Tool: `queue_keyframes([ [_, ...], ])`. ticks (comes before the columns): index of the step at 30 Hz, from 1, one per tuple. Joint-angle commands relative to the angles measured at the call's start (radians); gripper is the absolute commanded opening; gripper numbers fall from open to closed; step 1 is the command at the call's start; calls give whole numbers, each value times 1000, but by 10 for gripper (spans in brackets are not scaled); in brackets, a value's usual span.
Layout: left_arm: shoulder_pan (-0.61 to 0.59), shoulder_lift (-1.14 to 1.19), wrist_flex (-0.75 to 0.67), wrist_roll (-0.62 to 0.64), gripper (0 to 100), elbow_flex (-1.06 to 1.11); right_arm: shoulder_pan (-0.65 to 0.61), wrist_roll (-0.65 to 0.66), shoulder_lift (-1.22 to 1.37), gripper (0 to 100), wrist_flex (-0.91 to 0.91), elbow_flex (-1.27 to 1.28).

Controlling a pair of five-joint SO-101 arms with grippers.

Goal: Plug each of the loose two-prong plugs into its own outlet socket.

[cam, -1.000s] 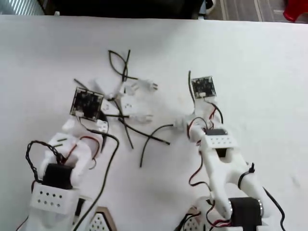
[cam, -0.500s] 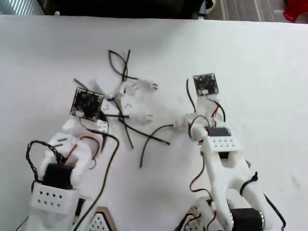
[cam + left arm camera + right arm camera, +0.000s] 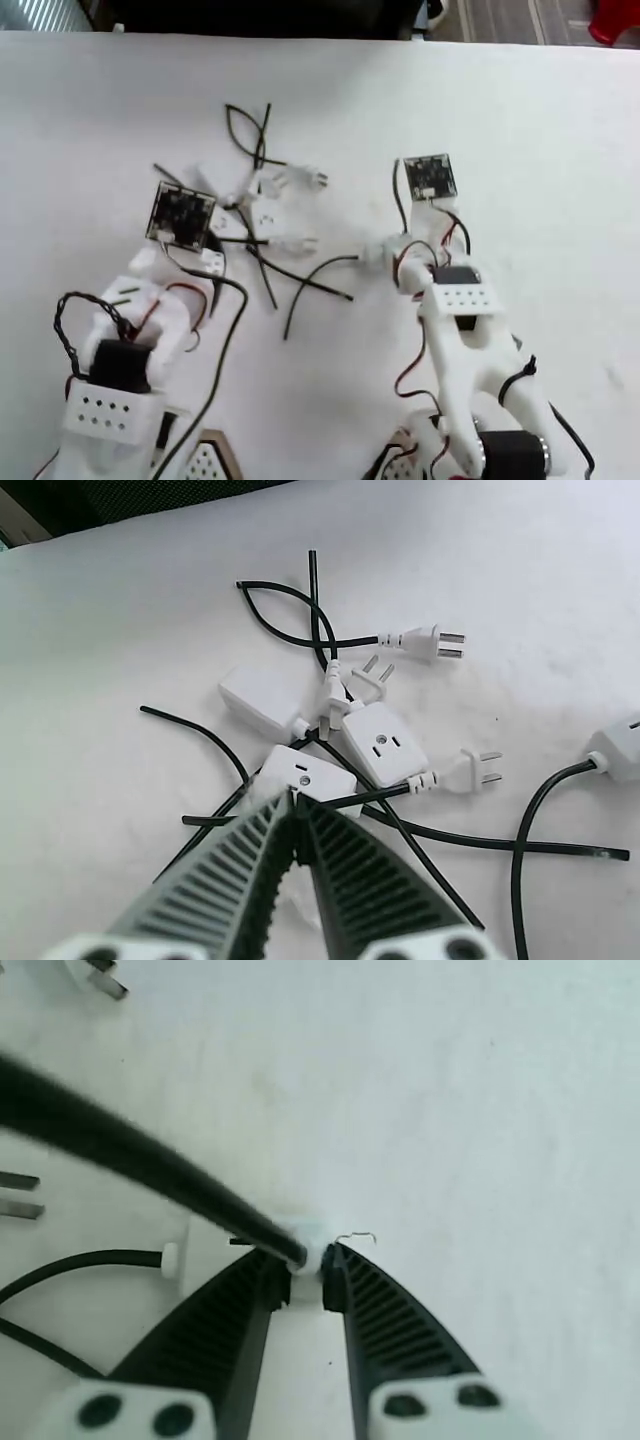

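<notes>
My right gripper is shut on a small white two-prong plug whose black cable rises past the camera. The plug sits against a white outlet socket; its prongs are hidden. In the high view that socket lies just left of the right arm, and its own cable trails left. My left gripper is shut on nothing, its tip at a white outlet block. Four loose plugs and two more outlet blocks lie tangled just beyond it.
Black cable stubs fan out around the pile at centre left of the white table. A dark edge runs along the table's far side. Open table lies right of the right arm and at the back.
The right arm has shifted slightly right and away from its base with the plug. The socket beside it and its cable's free end have slid a little. The left arm is still.
</notes>
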Motion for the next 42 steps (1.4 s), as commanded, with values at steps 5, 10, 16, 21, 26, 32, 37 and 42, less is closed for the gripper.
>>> queue_keyframes([
  [5, -2, -21, -11, 8, 24, -3, 10, -2, 74, 16, -65, -12],
  [10, -2, -21, -11, 8, 24, -2, 51, -2, -7, 16, -62, -51],
  [16, -7, -21, -18, 9, 24, 12, 124, -8, -59, 16, -62, -153],
  [21, -5, -21, -18, 11, 24, 14, 145, -11, -58, 16, -71, -252],
  [26, -5, -21, -18, 11, 24, 14, 142, -48, -54, 16, -157, -301],
  [32, -2, -21, -18, 11, 24, 15, 128, -60, 96, 16, -302, -410],
  [37, -2, -21, -18, 11, 24, 17, 130, -60, 355, 17, -358, -595],
  [42, -2, -21, -18, 11, 24, 17, 142, -60, 628, 17, -360, -801],
])
